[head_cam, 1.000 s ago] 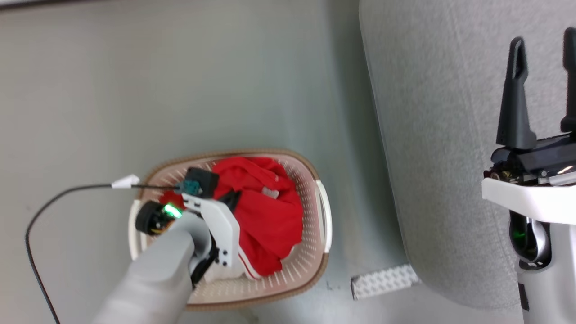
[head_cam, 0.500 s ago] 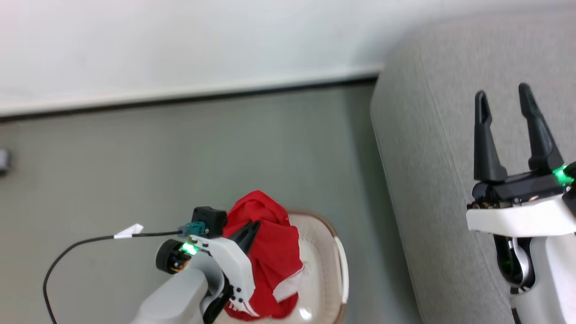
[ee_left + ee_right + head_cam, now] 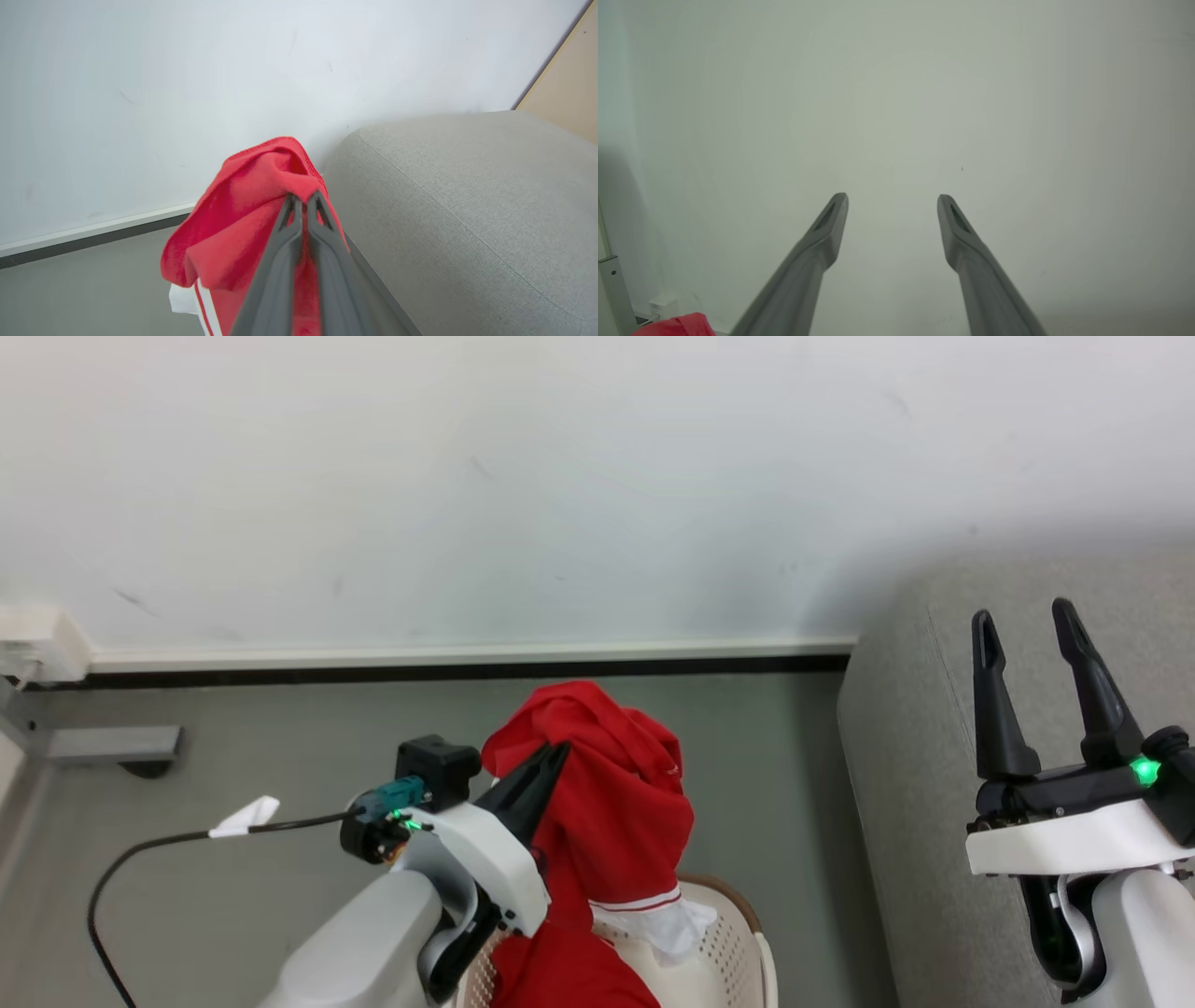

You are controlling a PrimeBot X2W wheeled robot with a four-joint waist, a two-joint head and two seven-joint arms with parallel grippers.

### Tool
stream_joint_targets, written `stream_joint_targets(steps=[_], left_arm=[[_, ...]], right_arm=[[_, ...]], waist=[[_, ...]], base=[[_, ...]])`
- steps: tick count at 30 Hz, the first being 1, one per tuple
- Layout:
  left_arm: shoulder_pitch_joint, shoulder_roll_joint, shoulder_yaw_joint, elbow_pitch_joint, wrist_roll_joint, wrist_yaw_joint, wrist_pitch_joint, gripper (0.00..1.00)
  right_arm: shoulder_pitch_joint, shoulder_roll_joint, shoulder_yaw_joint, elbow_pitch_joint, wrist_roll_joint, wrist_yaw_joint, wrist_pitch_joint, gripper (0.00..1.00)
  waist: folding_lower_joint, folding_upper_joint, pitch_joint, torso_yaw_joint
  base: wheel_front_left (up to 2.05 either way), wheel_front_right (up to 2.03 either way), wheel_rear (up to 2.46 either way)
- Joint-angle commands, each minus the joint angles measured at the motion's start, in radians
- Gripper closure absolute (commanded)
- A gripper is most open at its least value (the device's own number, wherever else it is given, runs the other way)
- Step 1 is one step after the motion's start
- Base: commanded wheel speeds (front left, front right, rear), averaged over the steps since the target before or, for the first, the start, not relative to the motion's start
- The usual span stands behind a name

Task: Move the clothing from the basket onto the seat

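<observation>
My left gripper (image 3: 560,749) is shut on the red clothing (image 3: 616,803), which hangs from its tips above the basket (image 3: 738,943) at the bottom of the head view. A white-striped hem and a white fabric part (image 3: 667,922) dangle over the basket's rim. From the left wrist, the fingers (image 3: 303,198) pinch a fold of the clothing (image 3: 238,219), with the grey seat (image 3: 467,205) to their right. My right gripper (image 3: 1022,618) stands open and empty over the seat (image 3: 906,784); its own view has it (image 3: 893,198) facing the white wall.
A white wall with a dark baseboard (image 3: 467,670) runs across the back. A black cable with a white tag (image 3: 245,816) trails from my left wrist. A grey fitting (image 3: 112,747) sits at the wall's left end. Grey floor (image 3: 766,765) separates basket and seat.
My left gripper has lifted the clothing out of the basket and higher. The head camera has tilted up, so the wall now shows and the basket sits at the bottom edge.
</observation>
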Motion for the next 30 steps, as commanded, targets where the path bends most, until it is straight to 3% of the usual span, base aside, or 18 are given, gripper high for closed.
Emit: stream_joint_targets(steps=[1,17,30], left_arm=[[0.015,0.015,0.013,-0.029,0.019,0.009,0.0,1.0],[-0.073,0.098,0.068,-0.327,0.036,0.076,0.066,1.0],[-0.113,0.1,0.078,-0.422,0.028,0.12,0.111,1.0]], right_arm=[[0.019,-0.003,0.003,0.005,0.013,-0.002,-0.002,0.0],[0.114,0.016,0.021,0.022,0.037,-0.002,-0.002,0.0],[0.093,0.006,0.086,0.021,0.061,-0.002,-0.002,0.0]], waist=[[0.0003,-0.0001,-0.036,0.027],[0.0003,-0.0001,-0.091,0.059],[0.0003,-0.0001,-0.096,0.068]], base=[[0.0,0.0,0.0],[0.0,0.0,0.0],[0.0,0.0,0.0]])
